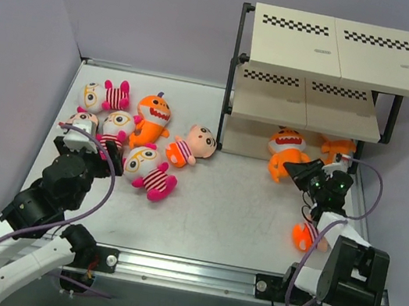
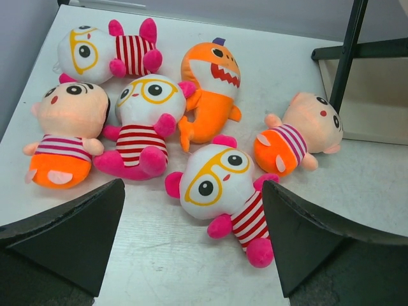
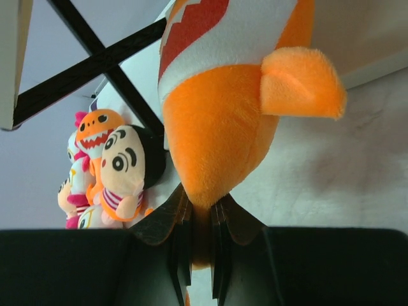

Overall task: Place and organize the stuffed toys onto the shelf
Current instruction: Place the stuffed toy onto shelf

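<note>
Orange shark [image 3: 223, 127] held by tail in R gripper [image 3: 201, 223], jaws pinched nearly closed on it, at front of shelf [image 1: 307, 108] bottom tier. 2nd orange toy [image 1: 336, 148] just beside it under same tier. 3rd orange toy [image 1: 305, 234] on table [image 1: 224, 220] by R arm, partly hidden. L gripper [image 2: 192, 191] spread fully wide, nothing in it, over six-toy cluster [image 2: 146, 95] at table's left: 3 glasses plushies, 2 striped dolls, 1 shark.
</note>
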Robot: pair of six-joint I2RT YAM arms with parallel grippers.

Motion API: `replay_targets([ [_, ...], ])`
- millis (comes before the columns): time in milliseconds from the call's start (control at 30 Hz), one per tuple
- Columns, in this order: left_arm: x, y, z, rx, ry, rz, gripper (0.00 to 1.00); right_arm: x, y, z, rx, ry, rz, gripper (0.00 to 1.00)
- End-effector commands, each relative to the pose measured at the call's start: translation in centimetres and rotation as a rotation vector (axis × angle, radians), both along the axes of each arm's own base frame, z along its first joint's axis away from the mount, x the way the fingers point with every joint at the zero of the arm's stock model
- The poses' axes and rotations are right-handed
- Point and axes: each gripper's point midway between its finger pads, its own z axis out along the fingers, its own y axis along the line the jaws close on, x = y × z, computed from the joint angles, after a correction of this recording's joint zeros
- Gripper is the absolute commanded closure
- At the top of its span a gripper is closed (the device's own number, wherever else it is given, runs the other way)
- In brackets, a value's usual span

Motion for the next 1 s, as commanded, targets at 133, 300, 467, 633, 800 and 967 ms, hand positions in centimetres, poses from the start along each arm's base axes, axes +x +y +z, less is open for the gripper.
replay_targets([
  [133, -0.3, 0.7, 0.4, 0.021, -0.021, 0.004, 0.03, 3.6, -2.4, 2.4, 0.004, -0.187, -0.011, 1.0],
  [300, -0.5, 0.9, 0.6, 0.012, -0.033, 0.005, 0.03, 5.2, -3.3, 0.6, 0.041, -0.17, -0.025, 1.0],
  [467, -0.5, 0.9, 0.7, 0.011, -0.033, 0.002, 0.03, 7.2, -4.7, -0.7, 0.049, -0.144, -0.045, 1.0],
  [633, -0.5, 1.0, 0.6, 0.012, -0.032, 0.007, 0.03, 8.8, -5.3, -1.0, 0.067, -0.13, -0.049, 0.94],
  [800, -0.4, 1.0, 0.6, 0.012, -0.032, 0.003, 0.03, 10.0, -5.8, -1.5, 0.033, -0.088, -0.038, 0.9],
  [967, -0.3, 1.0, 0.5, 0.013, -0.03, 0.005, 0.03, 10.4, -5.8, -2.8, 0.006, -0.037, -0.006, 0.9],
])
